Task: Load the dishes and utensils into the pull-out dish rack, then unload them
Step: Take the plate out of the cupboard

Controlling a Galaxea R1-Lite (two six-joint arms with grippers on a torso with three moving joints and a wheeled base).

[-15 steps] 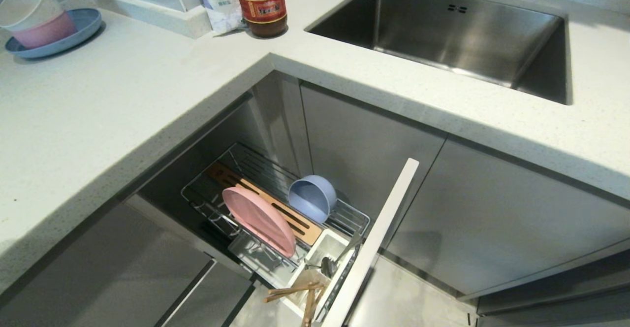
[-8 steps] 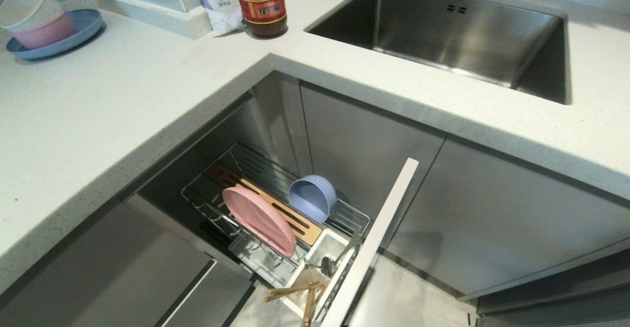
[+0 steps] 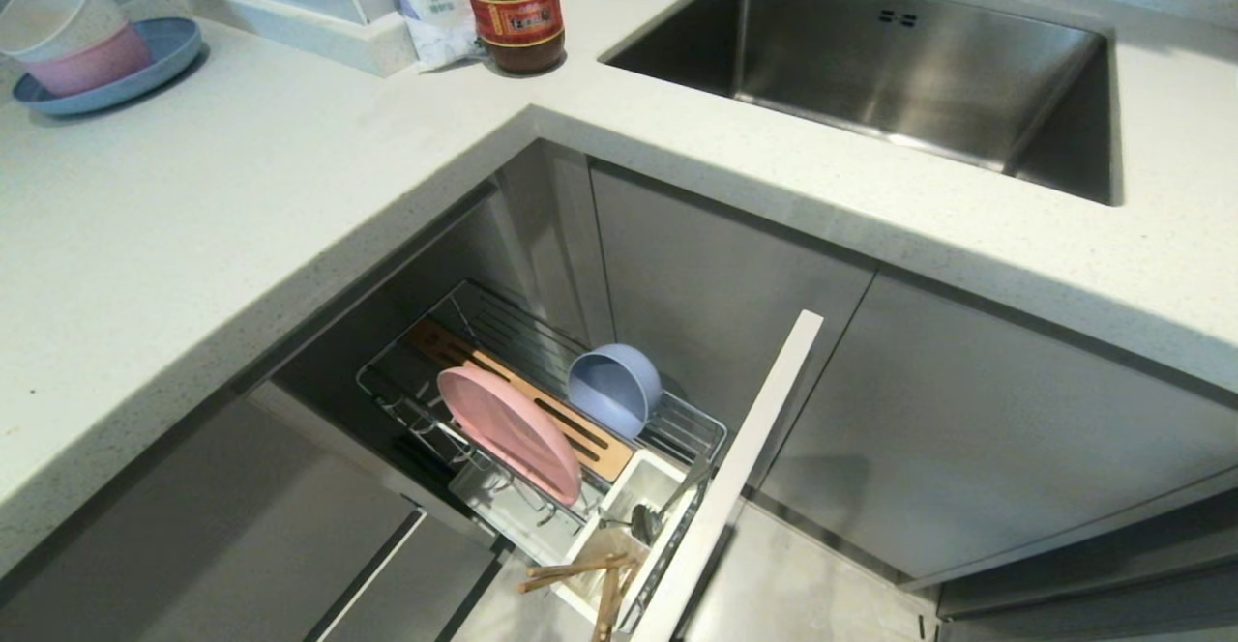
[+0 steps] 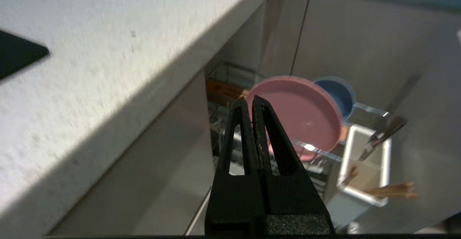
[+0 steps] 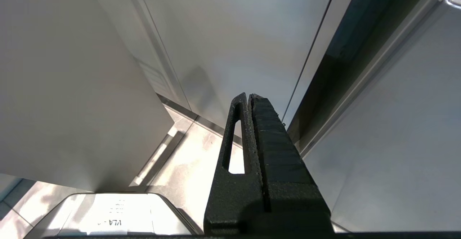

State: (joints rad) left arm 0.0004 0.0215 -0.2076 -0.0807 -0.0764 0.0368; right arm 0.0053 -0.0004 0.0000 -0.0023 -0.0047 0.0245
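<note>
So the big speckled white L-shaped worktop [image 3: 193, 197] wraps around the corner, with the stainless steel sink [image 3: 870, 62] sunk into the far side, and under the corner the chrome wire pull-out dish rack [image 3: 677, 426] with its pale grey flat cabinet front [image 3: 735, 473] is pulled out. In the rack the flat round pale-pink plate [image 3: 508, 434] stands on edge beside the slotted wooden block [image 3: 580, 429], and the smaller deep blue-grey matte bowl [image 3: 614, 389] lies tipped on its side just behind that block. The white plastic utensil cup [image 3: 667, 480] sits at the front end of the rack, with the slim steel spoon [image 3: 646, 520] leaning in it and the light wooden chopsticks [image 3: 580, 572] poking out of the nearer compartment; can't really make out a fork. Neither arm shows from the head camera. The left claw [image 4: 250, 102] is clenched on nothing, hanging below the worktop edge and pointed at the plate, well apart from it. The right claw [image 5: 248, 97] is clenched and empty too, down by the cabinet doors
</note>
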